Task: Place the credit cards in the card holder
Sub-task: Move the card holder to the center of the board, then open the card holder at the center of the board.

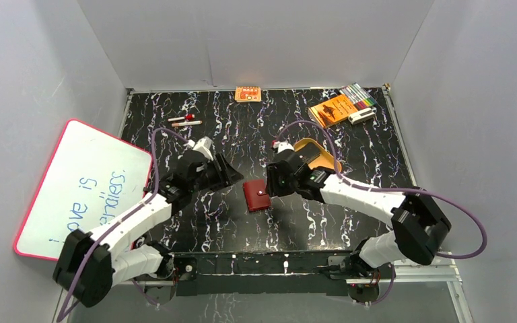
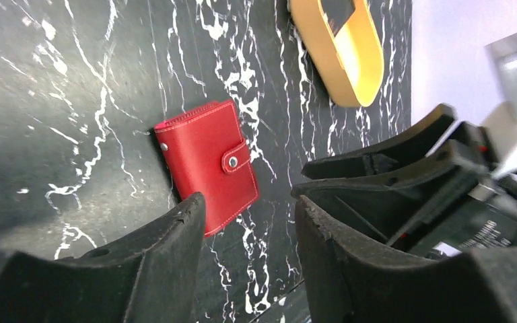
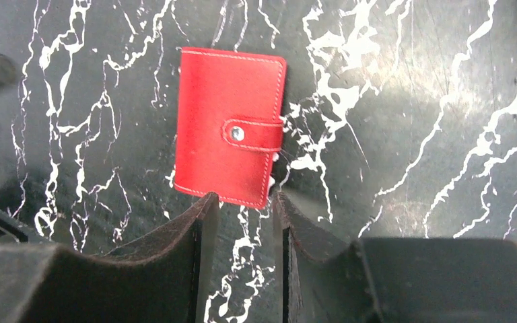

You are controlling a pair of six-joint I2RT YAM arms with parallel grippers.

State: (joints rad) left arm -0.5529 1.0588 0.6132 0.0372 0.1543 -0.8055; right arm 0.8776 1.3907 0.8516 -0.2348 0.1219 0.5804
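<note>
Left hand [image 2: 249, 208]: fingers spread apart, nothing between them, held to the left of the card holder [image 1: 256, 195] and apart from it. Right hand [image 3: 244, 202]: fingers a narrow gap apart, nothing gripped, tips just beside the card holder's edge; contact cannot be confirmed. The card holder lies flat on the bench [image 1: 242, 134] between the two hands, near the middle, closed, with the snap tab fastened across its red cover. At the left, a pink-edged whiteboard [image 1: 81, 188] leans over the bench edge against the wall. Behind the right hand sits a tan oval tray [image 1: 323, 149], partly hidden by the arm. The left wrist view shows a dark flat piece inside it, taken to be a credit card [image 2: 340, 12], though only a part is in view. Along the far edge stand a small orange box [image 1: 248, 94], an orange booklet [image 1: 332, 110] and a set of markers [image 1: 358, 94].
</note>
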